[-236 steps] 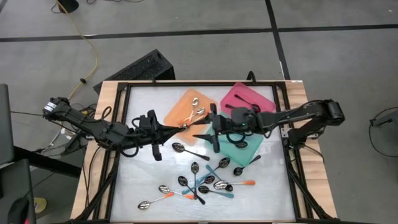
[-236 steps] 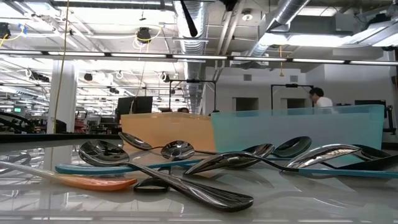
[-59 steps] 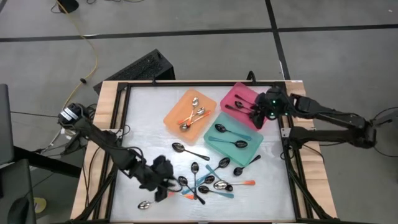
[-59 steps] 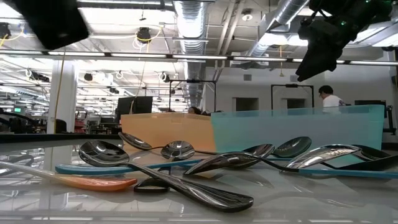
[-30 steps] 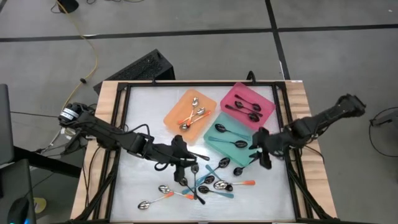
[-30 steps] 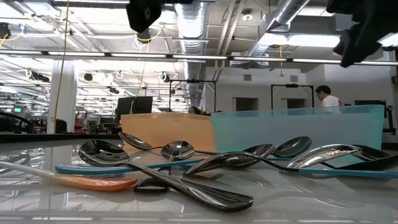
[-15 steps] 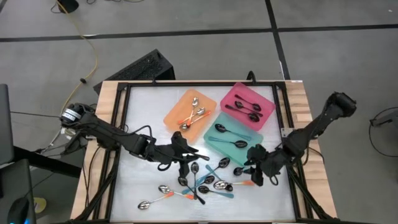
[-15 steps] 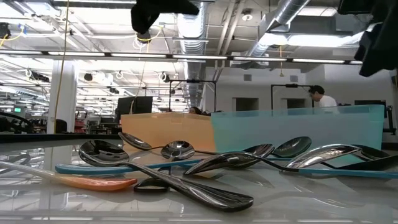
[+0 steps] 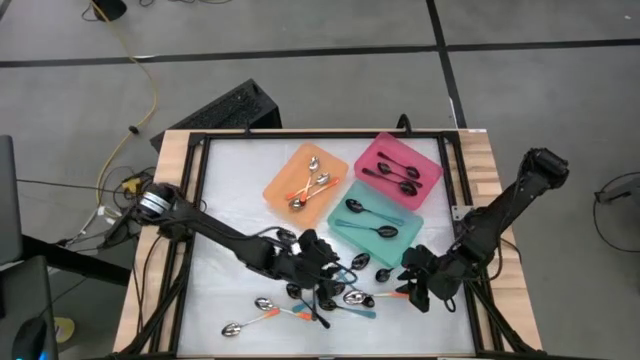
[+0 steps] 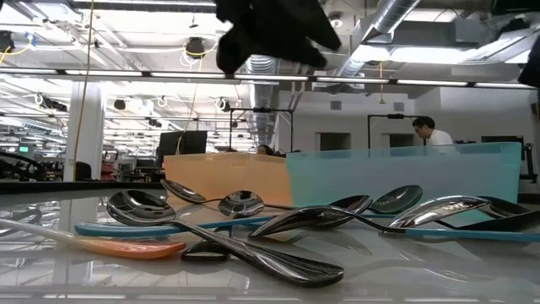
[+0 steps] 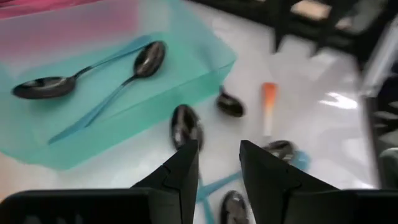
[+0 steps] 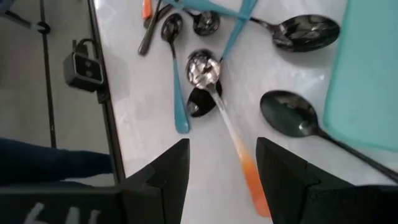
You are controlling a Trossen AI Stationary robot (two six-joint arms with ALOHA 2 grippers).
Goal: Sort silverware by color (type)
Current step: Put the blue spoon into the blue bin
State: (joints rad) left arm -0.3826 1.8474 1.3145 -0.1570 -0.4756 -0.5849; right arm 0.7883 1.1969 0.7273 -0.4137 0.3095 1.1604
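Note:
The loose silverware (image 9: 330,295) lies in a heap near the table's front edge, also seen in the low view (image 10: 253,219): spoons with orange, teal and black handles. My left gripper (image 11: 217,149) hovers open over the heap's far side (image 9: 328,265), above a black spoon (image 11: 186,124). My right gripper (image 12: 222,149) hovers open at the heap's right end (image 9: 410,285), above a shiny spoon with an orange handle (image 12: 239,152). Neither touches a spoon.
Three trays stand at the back: an orange tray (image 9: 285,170) with orange-handled spoons, a teal tray (image 9: 405,222) with two teal-handled spoons and a pink tray (image 9: 390,145) with black spoons. A black frame (image 9: 190,200) rims the table. A person stands far behind (image 10: 426,131).
My left gripper has gone toward the table's right and near edge, out over the heap of spoons. My right gripper has moved from beside the teal tray toward the near edge, to the heap's right end. No spoon has moved.

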